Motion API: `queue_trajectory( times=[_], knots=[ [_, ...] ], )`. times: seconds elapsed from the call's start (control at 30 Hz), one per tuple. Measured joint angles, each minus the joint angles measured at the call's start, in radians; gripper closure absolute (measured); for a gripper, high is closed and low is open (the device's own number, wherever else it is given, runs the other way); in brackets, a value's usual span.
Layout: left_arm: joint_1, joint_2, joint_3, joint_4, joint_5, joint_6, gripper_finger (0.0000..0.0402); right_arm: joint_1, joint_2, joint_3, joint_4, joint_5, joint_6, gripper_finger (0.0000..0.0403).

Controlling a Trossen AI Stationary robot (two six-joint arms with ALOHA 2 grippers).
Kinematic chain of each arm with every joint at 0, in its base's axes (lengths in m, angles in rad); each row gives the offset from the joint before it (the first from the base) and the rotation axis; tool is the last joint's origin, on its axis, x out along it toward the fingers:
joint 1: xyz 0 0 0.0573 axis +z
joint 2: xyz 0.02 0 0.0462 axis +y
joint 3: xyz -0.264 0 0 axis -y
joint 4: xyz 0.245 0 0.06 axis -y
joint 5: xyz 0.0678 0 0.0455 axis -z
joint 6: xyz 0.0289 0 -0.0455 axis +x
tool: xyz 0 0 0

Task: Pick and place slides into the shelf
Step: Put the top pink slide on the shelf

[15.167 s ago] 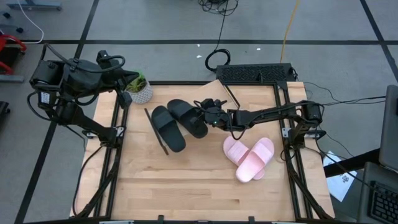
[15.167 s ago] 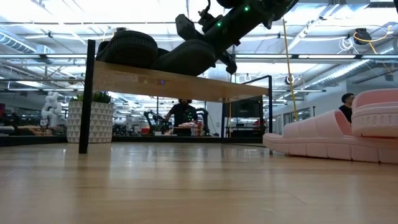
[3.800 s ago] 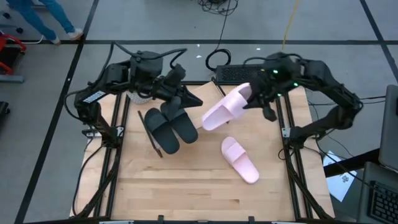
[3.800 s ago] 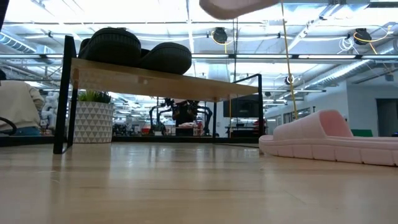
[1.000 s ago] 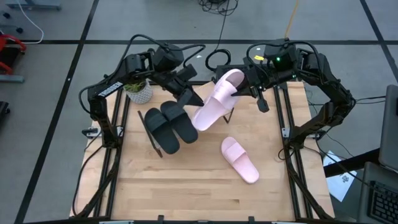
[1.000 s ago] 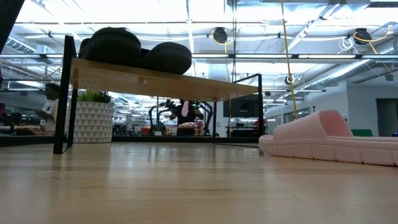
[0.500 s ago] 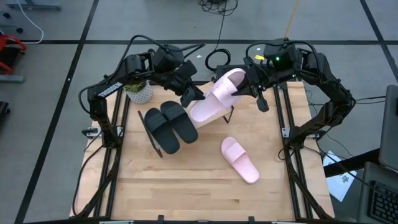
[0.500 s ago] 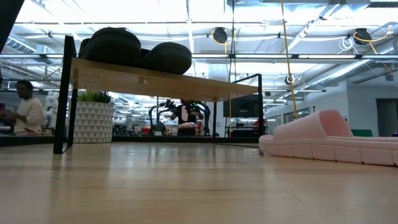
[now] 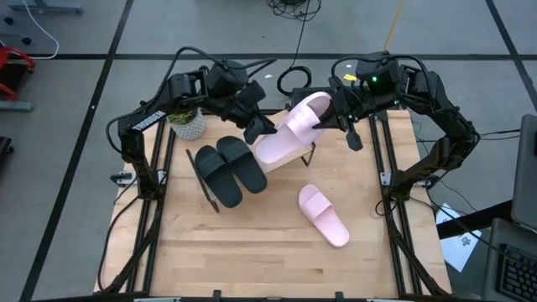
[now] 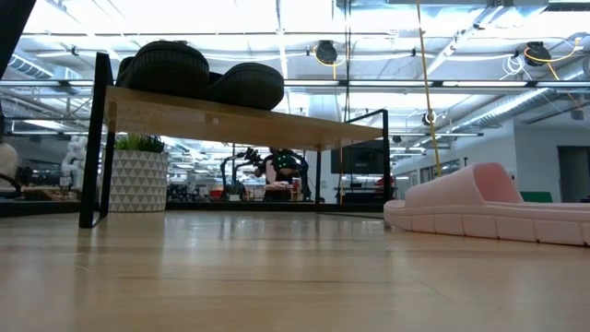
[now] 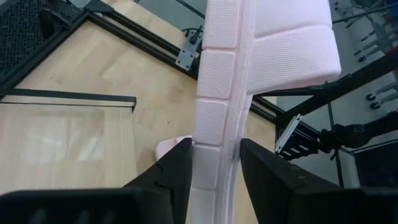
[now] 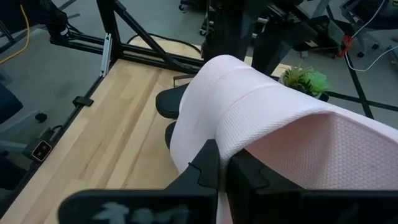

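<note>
One pink slide [image 9: 289,132] hangs in the air over the right part of the shelf [image 10: 230,120], held between both grippers. My left gripper [image 9: 258,132] is shut on its lower end and my right gripper [image 9: 323,120] is shut on it at the strap end. The two black slides [image 9: 228,168] lie side by side, soles down, on the left part of the shelf's top board. The other pink slide [image 9: 324,216] lies sole down on the table to the near right of the shelf. My left gripper pinches the pink slide's sole [image 11: 214,143] near one end, one finger [image 11: 177,171] on each face. The fingers slant down from the table's left and point along the slide, which is lifted clear and tilted. My right gripper pinches the edge of the slide's wide strap [image 12: 239,146] between its two fingers, which stand almost together. They slant down from the table's far right. That end of the slide is the higher one and is clear of the shelf.
A potted plant [image 9: 186,122] stands at the table's far left corner, behind the shelf. Dark frame rails [image 9: 382,159] run along the table's left and right edges. The near edge of the wooden tabletop [image 9: 252,252] is bare.
My left gripper has moved toward the table's right and come lower. The lower end of the pink slide in it has come up off the table, and the slide is now tilted in the air over the shelf. The strap end has risen too.
</note>
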Motion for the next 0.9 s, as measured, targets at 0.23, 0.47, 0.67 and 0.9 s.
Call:
queue_trajectory(
  times=[0.23,0.47,0.67,0.9],
  knots=[
    [0.017,0.006,0.001,0.003,0.001,0.002,0.0237,0.000,0.000,0.000,0.000,0.001,0.000,0.0403],
    [0.028,0.030,0.002,0.052,-0.004,-0.004,0.0143,0.000,0.000,0.000,0.007,-0.001,0.000,0.0403],
    [0.041,0.050,0.000,0.022,0.036,-0.027,0.0107,0.000,0.001,0.000,0.002,-0.002,0.000,0.0403],
    [0.044,0.073,-0.003,-0.011,0.133,-0.046,0.0175,0.001,0.001,-0.001,0.013,-0.003,0.000,0.0403]
  ],
)
